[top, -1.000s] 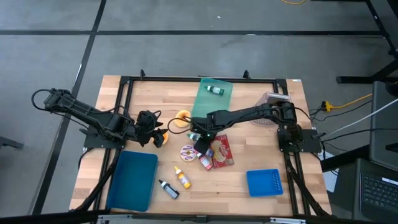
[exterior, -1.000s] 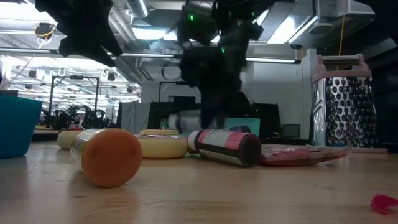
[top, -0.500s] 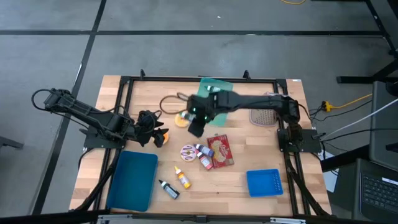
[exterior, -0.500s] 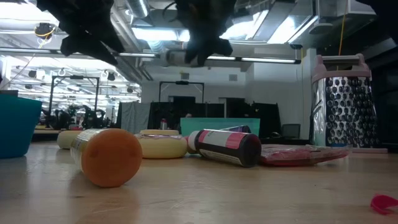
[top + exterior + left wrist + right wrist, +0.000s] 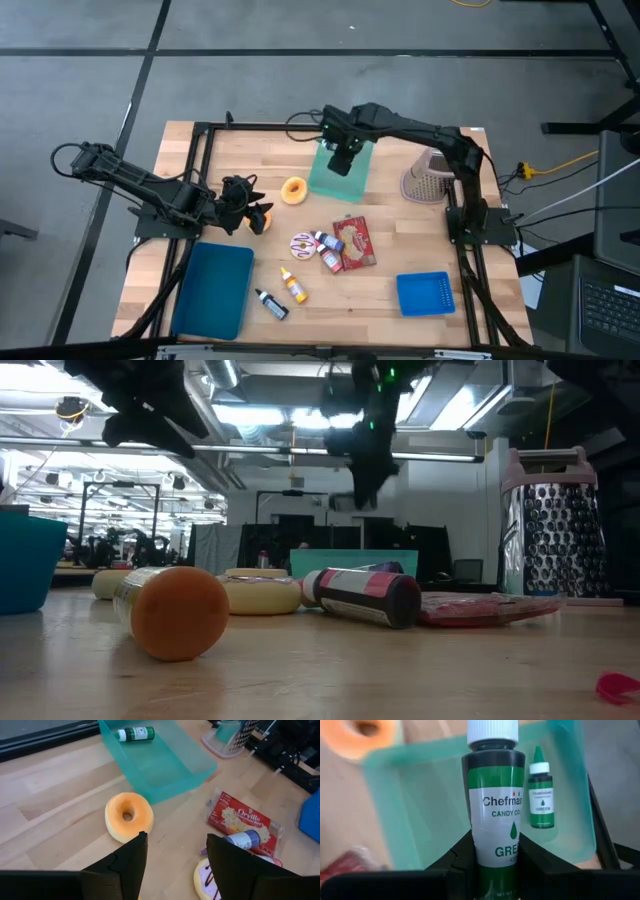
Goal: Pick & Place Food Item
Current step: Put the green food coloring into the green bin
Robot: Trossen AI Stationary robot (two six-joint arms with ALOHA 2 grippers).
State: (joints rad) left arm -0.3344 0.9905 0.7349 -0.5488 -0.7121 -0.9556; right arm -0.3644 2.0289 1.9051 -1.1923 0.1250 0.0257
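My right gripper (image 5: 341,160) hangs over the teal tray (image 5: 358,178) at the table's far middle, shut on a green food-colour bottle (image 5: 495,795) with a white cap. A second green bottle (image 5: 540,795) lies on its side on the tray's floor. My left gripper (image 5: 175,865) waits open above the table's left part, over an orange-brown donut. An orange donut (image 5: 294,190) lies flat on the wood between the two grippers. My right gripper pinches the green bottle's body at the lower part of its label (image 5: 495,855) between its two fingers, one on each side. The fingers come steeply from above and lie along the bottle. The bottle's white cap (image 5: 492,729) points away from the wrist, down toward the tray, and it hangs clear.
Near the table's middle lie a lilac dark-striped donut (image 5: 303,243), a popcorn bag (image 5: 355,242) and small bottles (image 5: 327,250). A blue tray (image 5: 213,288) sits near left, a blue basket (image 5: 425,293) near right, and a metal grater (image 5: 428,178) stands right of the teal tray.
My right gripper has risen from the cluster at the table's middle and swung toward the far edge, to above the teal tray, tipping to point more steeply down and carrying the green bottle lifted clear.
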